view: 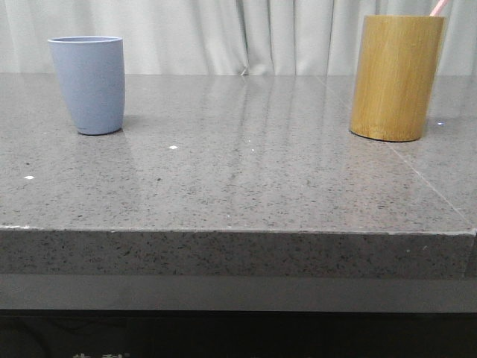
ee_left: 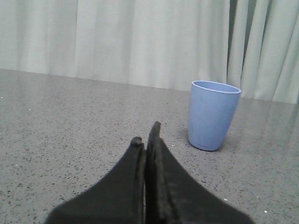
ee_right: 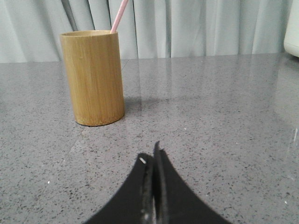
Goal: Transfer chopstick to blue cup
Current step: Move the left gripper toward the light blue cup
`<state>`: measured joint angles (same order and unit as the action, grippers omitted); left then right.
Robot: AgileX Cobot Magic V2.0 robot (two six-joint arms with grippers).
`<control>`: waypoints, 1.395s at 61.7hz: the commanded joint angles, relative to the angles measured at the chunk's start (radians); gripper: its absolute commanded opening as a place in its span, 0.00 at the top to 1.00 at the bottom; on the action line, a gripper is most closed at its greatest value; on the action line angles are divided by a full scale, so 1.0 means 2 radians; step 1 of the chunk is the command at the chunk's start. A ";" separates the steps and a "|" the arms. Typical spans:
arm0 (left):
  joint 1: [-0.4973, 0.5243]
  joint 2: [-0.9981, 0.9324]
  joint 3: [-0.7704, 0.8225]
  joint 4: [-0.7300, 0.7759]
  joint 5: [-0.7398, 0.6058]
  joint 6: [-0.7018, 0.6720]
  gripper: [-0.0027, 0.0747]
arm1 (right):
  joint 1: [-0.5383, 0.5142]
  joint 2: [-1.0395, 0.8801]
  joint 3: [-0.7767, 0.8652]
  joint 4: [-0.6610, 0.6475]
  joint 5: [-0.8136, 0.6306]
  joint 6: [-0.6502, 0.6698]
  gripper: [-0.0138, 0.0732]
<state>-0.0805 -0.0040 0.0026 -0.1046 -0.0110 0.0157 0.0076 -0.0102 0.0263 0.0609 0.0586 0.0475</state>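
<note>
Your left gripper point(ee_left: 145, 136) has its jaws pressed together, holding nothing, low over the bench point(view: 246, 171). Your right gripper point(ee_right: 152, 154) has its jaws together too, and it is empty as well. Past your left gripper stands the blue cup point(view: 88, 84), upright on the far left of the bench. Past your right gripper stands a yellow-brown wooden holder point(view: 396, 77), upright on the far right. The two are well apart. The pink chopstick point(ee_right: 118, 15) stands inside the wooden holder, leaning, with its top sticking out above the rim. Pale curtains point(view: 246, 33) hang behind the bench.
</note>
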 commanded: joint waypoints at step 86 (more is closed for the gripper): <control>0.002 0.050 -0.238 0.000 0.099 -0.004 0.99 | -0.003 0.027 -0.219 0.000 0.127 -0.002 0.92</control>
<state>-0.0805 0.0386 -0.3658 -0.1046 0.1767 0.0157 0.0076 0.0014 -0.3061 0.0609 0.3200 0.0475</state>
